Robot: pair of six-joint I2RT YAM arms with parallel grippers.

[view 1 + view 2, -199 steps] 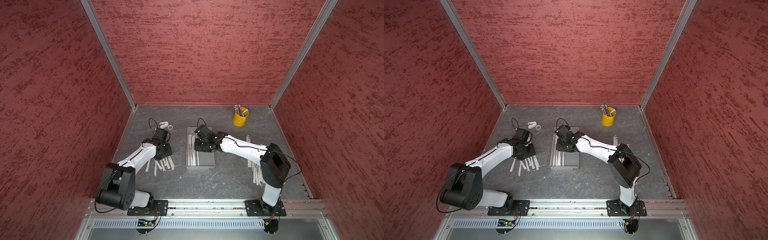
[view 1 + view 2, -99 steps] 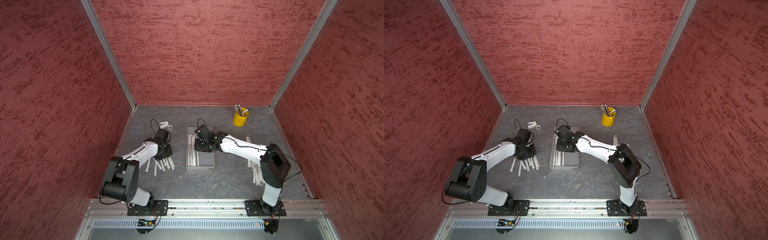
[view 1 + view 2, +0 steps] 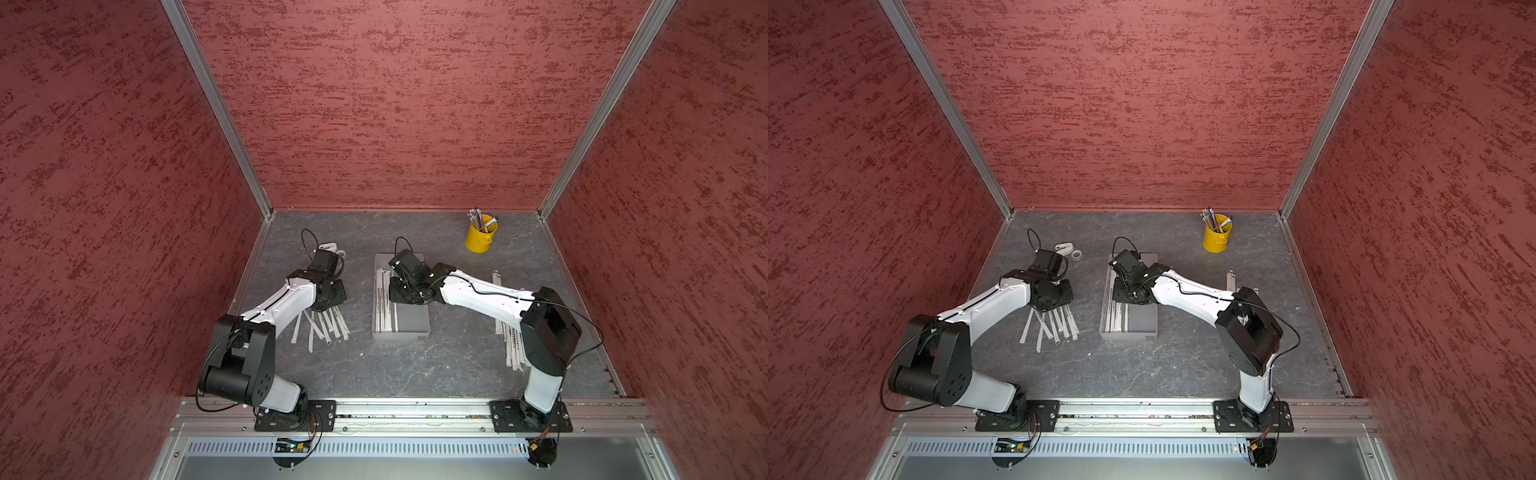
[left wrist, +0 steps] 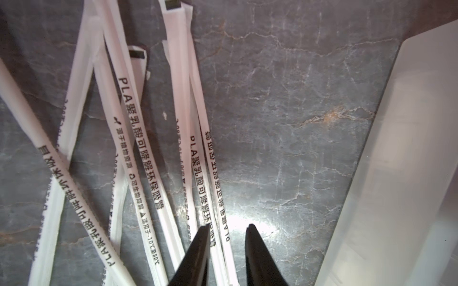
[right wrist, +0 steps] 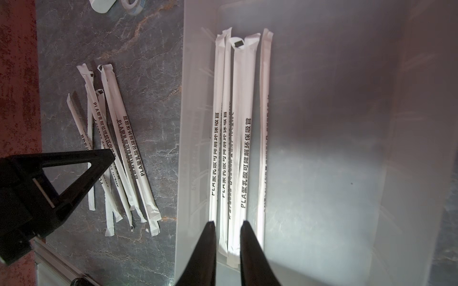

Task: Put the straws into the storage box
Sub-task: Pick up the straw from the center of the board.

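Over the straws (image 4: 145,153), narrower left jaws

Mid-table, shallow translucent whitish-grey plastic storage box (image 3: 409,322) holding white paper-wrapped straws (image 3: 382,307) along its left wall; loose straws (image 3: 324,326) fanned left of it; yellow round cup (image 3: 478,243) far behind.

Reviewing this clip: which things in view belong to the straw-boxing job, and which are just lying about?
Job: straws, loose on the table and some already in the storage box.
Lying about: yellow cup holding pens; small white roll.
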